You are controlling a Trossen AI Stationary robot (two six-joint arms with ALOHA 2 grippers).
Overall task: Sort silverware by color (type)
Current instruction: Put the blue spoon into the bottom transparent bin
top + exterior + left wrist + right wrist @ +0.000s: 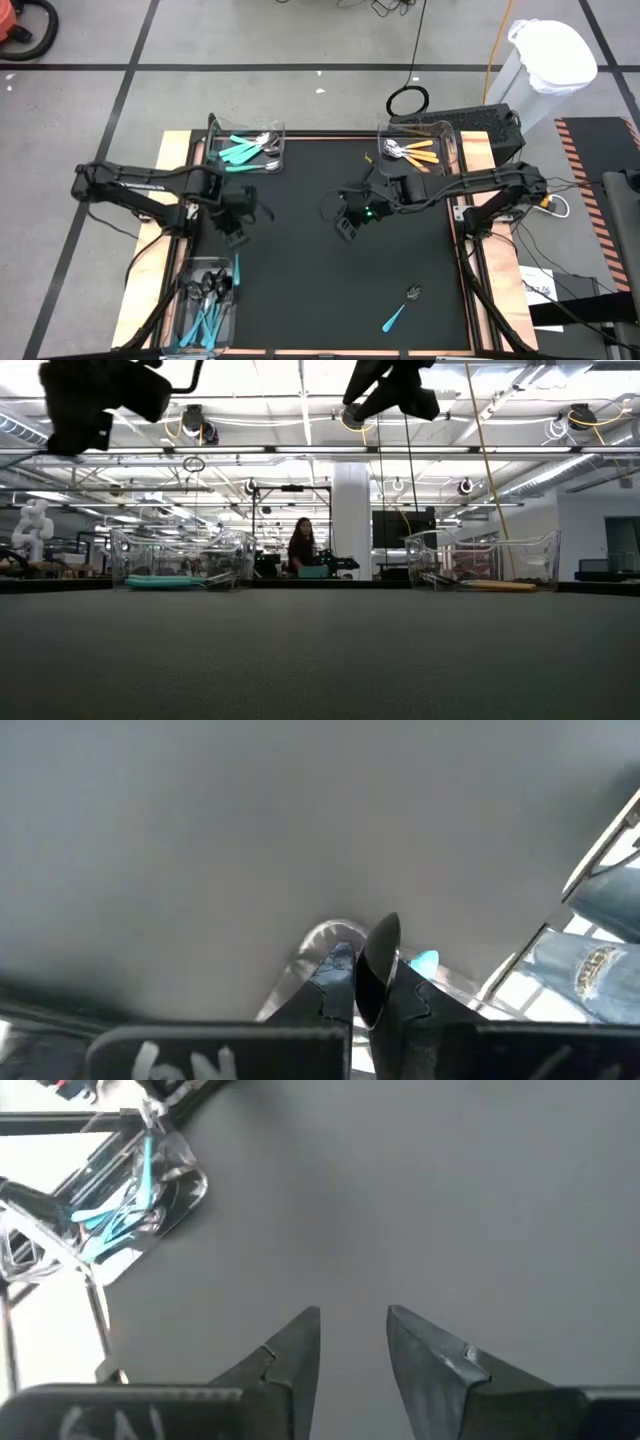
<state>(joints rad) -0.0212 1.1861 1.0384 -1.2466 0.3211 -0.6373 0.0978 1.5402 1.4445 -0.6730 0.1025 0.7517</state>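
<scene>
My left gripper (237, 232) hangs above the mat's left side, just beyond the near-left bin, and is shut on a teal-handled spoon (237, 268). The spoon's dark shiny head (380, 965) shows edge-on between the fingers in the left wrist view. My right gripper (348, 228) hovers open over the middle of the mat, and its fingers (300, 1345) touch nothing. One teal-handled spoon (398, 312) lies flat on the mat near its near-right corner. In the low view both grippers (90, 405) (392, 390) are well above the table. My left gripper pinches the spoon between its two fingers beside the head (382, 945), which stands edge-on and pokes out past the fingertips. A bit of the teal handle (425, 960) shows beyond one finger. The spoon is lifted clear, its handle (237, 270) pointing toward the table's near edge.
Three clear bins sit on the table's corners. The far-left bin (215, 135) holds teal pieces, the far-right bin (452, 135) orange ones, and the near-left bin (180, 290) several teal-handled pieces. The black mat (300, 280) lies open between them. A person sits far behind the table (301, 545).
</scene>
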